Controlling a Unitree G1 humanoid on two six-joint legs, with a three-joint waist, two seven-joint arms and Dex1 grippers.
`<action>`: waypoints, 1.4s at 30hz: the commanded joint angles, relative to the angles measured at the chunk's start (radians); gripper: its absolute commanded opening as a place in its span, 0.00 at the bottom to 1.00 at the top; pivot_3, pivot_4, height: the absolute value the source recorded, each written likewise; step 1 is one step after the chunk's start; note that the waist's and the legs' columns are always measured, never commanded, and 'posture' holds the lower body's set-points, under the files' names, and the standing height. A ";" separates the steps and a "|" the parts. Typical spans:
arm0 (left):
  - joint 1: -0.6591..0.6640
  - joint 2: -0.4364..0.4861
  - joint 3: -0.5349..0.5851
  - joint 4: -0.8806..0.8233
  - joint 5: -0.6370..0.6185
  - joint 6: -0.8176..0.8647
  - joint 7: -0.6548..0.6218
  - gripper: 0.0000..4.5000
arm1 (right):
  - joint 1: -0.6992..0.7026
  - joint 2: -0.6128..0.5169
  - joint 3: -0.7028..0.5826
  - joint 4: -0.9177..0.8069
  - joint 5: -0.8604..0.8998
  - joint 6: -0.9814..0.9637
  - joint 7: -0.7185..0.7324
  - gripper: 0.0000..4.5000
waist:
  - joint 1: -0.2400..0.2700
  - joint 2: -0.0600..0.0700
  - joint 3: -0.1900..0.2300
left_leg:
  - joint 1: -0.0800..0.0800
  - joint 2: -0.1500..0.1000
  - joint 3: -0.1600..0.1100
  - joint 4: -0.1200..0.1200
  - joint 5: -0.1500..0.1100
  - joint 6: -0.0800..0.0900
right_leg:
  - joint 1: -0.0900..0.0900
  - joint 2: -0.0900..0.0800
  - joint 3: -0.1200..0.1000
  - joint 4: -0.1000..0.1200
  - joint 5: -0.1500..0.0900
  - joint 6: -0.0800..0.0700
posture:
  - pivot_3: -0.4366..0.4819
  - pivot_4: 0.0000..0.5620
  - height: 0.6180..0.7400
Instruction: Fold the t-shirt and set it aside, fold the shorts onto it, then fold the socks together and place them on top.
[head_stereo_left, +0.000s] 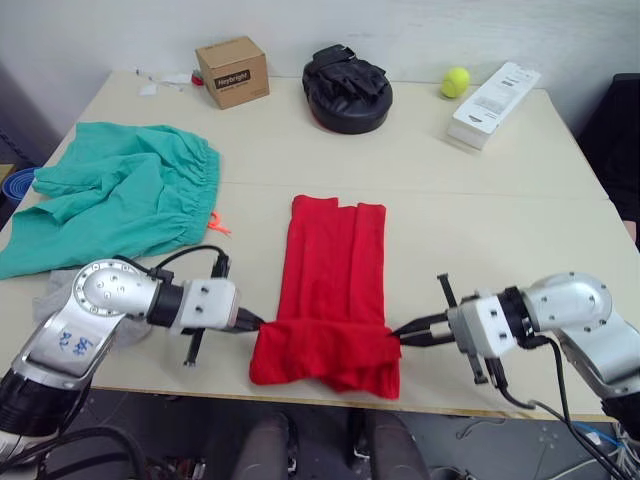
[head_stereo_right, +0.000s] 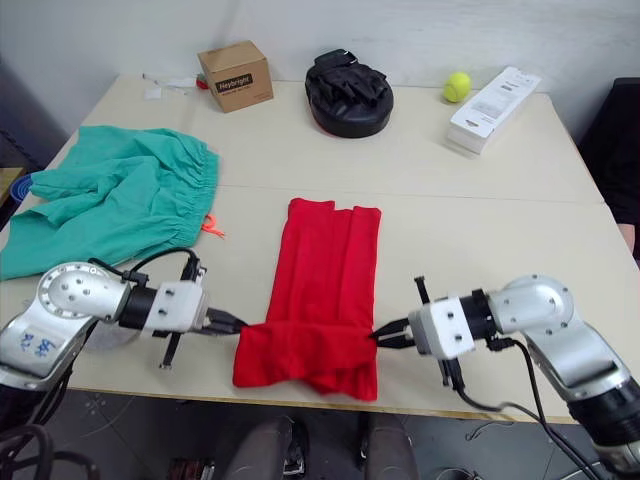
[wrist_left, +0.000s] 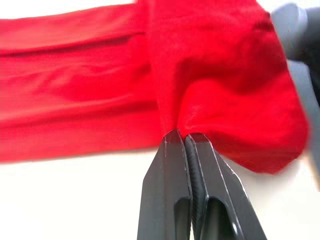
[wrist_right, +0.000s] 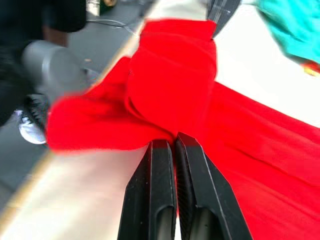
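Both my left gripper (head_stereo_left: 258, 322) and right gripper (head_stereo_left: 397, 335) have fingers clamped on the t-shirt (head_stereo_left: 330, 290) near hem, so I should lift evenly and fold it toward the collar, edges aligned.

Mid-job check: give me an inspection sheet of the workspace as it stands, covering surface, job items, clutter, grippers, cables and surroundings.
Surface: beige table, seam across the middle.
Job's things: t-shirt folded into a long strip, near end bunched at the table edge; shorts spread far left; socks partly hidden by the left arm.
Clutter: cardboard box, black pad, tennis ball, white packet along the far edge.
Grippers: left gripper and right gripper shut on the t-shirt's near end.
Cables: black cable looped over the left wrist.
Surroundings: white wall behind.
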 joint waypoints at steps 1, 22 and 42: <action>-0.097 -0.043 0.049 0.061 -0.052 0.116 0.046 0.00 | -0.095 0.037 -0.055 0.061 0.037 0.091 -0.021 0.01 | -0.001 0.000 0.000 | 0.000 0.000 0.000 0.000 0.000 0.000 | 0.000 0.000 0.000 0.000 0.000 0.000 | 0.48 0.27 1.00; -0.435 -0.417 0.053 0.563 0.002 0.388 0.339 0.00 | -0.411 0.374 -0.013 0.617 -0.202 0.286 -0.219 0.01 | -0.007 -0.001 0.000 | -0.004 0.000 0.001 0.002 0.002 -0.001 | -0.002 0.003 0.000 0.003 0.001 0.002 | 0.48 0.27 1.00; -0.545 -0.503 0.154 0.860 0.018 0.431 0.425 0.36 | -0.542 0.474 -0.078 0.865 -0.213 0.478 -0.298 0.32 | -0.010 -0.001 0.000 | -0.004 0.000 0.001 0.002 0.003 -0.002 | -0.003 0.004 0.000 0.004 0.001 0.002 | 0.48 0.27 1.00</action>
